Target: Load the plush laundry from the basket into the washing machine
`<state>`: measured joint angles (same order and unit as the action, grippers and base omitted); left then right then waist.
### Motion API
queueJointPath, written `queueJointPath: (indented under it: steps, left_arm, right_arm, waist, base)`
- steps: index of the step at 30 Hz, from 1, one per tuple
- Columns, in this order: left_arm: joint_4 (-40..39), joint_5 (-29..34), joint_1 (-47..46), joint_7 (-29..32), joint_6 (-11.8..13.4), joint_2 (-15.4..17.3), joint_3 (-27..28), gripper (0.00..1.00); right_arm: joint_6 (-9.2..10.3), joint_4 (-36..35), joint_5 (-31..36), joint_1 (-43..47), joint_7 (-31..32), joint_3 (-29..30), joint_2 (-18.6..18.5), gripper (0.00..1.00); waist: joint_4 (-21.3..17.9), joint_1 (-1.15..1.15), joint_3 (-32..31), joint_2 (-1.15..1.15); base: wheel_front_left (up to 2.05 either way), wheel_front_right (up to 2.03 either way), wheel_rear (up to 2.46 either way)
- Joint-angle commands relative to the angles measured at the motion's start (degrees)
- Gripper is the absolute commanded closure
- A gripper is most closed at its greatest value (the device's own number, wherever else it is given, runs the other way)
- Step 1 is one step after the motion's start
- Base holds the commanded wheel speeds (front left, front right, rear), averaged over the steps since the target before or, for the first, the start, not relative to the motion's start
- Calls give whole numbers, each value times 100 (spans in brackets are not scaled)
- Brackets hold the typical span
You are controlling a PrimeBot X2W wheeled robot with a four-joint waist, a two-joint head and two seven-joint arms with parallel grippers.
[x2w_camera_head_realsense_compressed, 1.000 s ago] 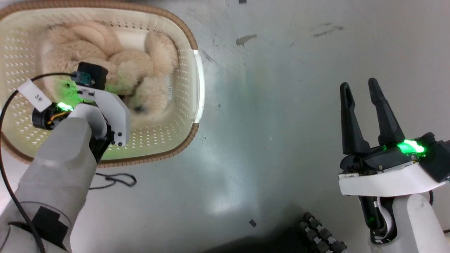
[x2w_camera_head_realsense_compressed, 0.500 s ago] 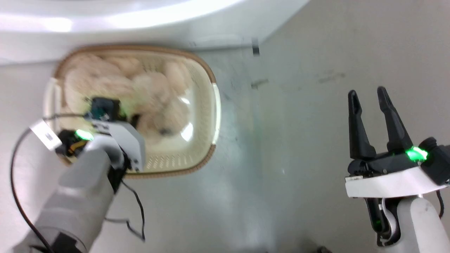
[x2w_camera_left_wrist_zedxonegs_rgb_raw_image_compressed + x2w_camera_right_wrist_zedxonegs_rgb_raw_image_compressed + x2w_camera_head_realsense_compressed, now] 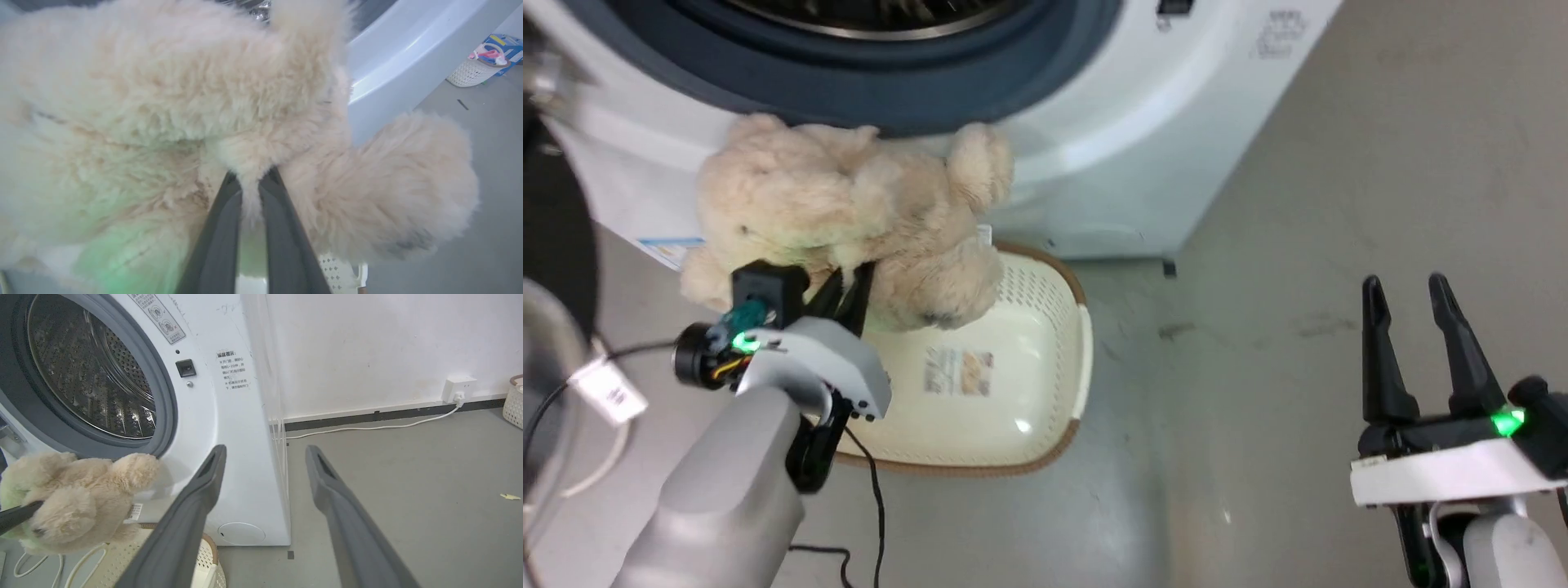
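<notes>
The cream-beige plush laundry (image 3: 849,204) hangs in the air above the basket (image 3: 1045,441), just below the washing machine's (image 3: 1143,122) grey-blue gasket. My left gripper (image 3: 848,282) is shut on a tuft of the plush's fur from underneath. In the left wrist view its two dark fingers (image 3: 220,245) pinch fur of the plush (image 3: 155,102) at the gripper's tips (image 3: 251,179). The basket holds nothing but the label on its floor. My right gripper (image 3: 1409,286) stands open and holds nothing over bare floor at the lower right. The right wrist view shows that gripper (image 3: 265,451), the plush (image 3: 77,498) and the open drum (image 3: 90,371).
The washer's black-rimmed open door (image 3: 556,245) stands at the far left. A black cable (image 3: 874,506) dangles from my left arm by the basket. A wall socket (image 3: 459,386) with a white cord and another white basket (image 3: 515,400) lie to the right, beyond grey floor.
The head camera has tilted up towards the washer. My left gripper has lifted the plush out of the basket to the height of the door opening. The right gripper stays open.
</notes>
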<state>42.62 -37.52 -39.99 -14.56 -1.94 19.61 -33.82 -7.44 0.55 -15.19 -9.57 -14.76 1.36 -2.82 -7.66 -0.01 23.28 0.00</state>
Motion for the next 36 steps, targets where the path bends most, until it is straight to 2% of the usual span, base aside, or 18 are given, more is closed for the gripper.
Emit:
queueJointPath:
  steps: [1, 7, 11, 15, 20, 26, 33, 36]
  left_arm:
    - [-484, 169, 316, -42, 137, 70, 276, 100]
    - [-2101, 697, 1144, -43, 330, 140, 1105, 100]
    - [-2847, 963, 1399, -43, 262, 170, 1432, 100]
    - [-3217, 1111, 1369, -43, 178, 161, 1533, 100]
    - [-3219, 1126, 886, 14, 39, 150, 1492, 100]
    - [-3026, 1154, -134, 303, -15, 277, 1604, 100]
    - [-2604, 1074, -1798, 1096, -184, 726, 1837, 100]
    - [-2274, 976, -2508, 1476, -257, 773, 1858, 100]
  right_arm:
    - [-5, 28, 36, 138, -24, 30, -6, 0]
    - [-5, 16, 76, 328, -24, 35, -6, 0]
    - [-5, -22, 72, 344, -24, -17, -6, 0]
    - [-5, -86, 51, 278, -24, -108, -6, 0]
    - [-5, -142, -16, 126, -24, -258, -6, 0]
    - [-5, -201, -195, -198, -24, -463, -6, 0]
    - [-5, -307, -494, -554, -24, -700, -6, 0]
    - [-5, -302, -628, -699, -24, -774, -6, 0]
  waist:
    - [233, 1, -371, 0]
    - [268, 1, -572, 0]
    - [218, 1, -541, 0]
    - [119, 1, -359, 0]
    - [-78, 1, 57, 0]
    - [-448, 1, 734, 0]
    - [-981, 1, 1576, 0]
    - [-1112, 1, 1874, 0]
  base:
    - [0, 0, 0]
    - [0, 0, 0]
    - [0, 0, 0]
    - [0, 0, 0]
    - [0, 0, 0]
    - [0, 0, 0]
    - [0, 0, 0]
    - [0, 0, 0]
